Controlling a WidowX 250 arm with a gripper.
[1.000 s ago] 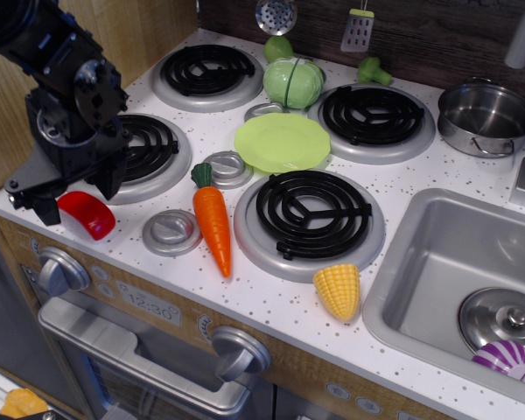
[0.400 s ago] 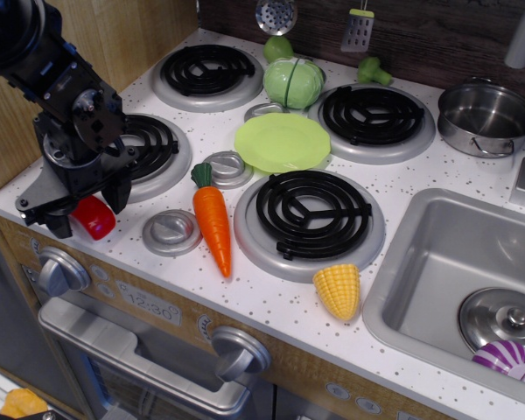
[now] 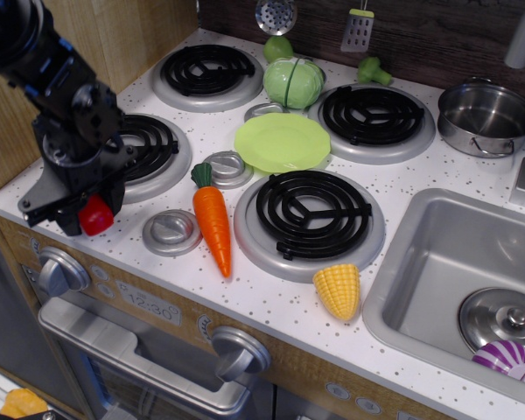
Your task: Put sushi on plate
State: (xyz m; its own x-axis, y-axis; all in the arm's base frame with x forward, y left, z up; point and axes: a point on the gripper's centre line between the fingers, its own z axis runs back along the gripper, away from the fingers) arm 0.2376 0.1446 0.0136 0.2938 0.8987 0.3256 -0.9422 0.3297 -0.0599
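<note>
The sushi [image 3: 97, 217], a small glossy red piece, lies at the front left corner of the counter, beside the front left burner [image 3: 144, 149]. My black gripper [image 3: 91, 213] is down over it with one finger on each side, shut on the sushi, which rests on the counter. Part of the sushi is hidden by the fingers. The light-green plate [image 3: 282, 142] lies flat in the middle of the stove top, well to the right of and behind the gripper.
An orange carrot [image 3: 213, 220] and two grey discs [image 3: 171, 232] [image 3: 227, 167] lie between gripper and plate. A green cabbage [image 3: 292, 82] sits behind the plate. Yellow corn [image 3: 339, 290] lies at the front, a pot [image 3: 487, 116] and sink [image 3: 446, 262] are on the right.
The gripper has come down over the sushi and its fingers have closed in on it, so less of the red piece shows. Nothing else has moved.
</note>
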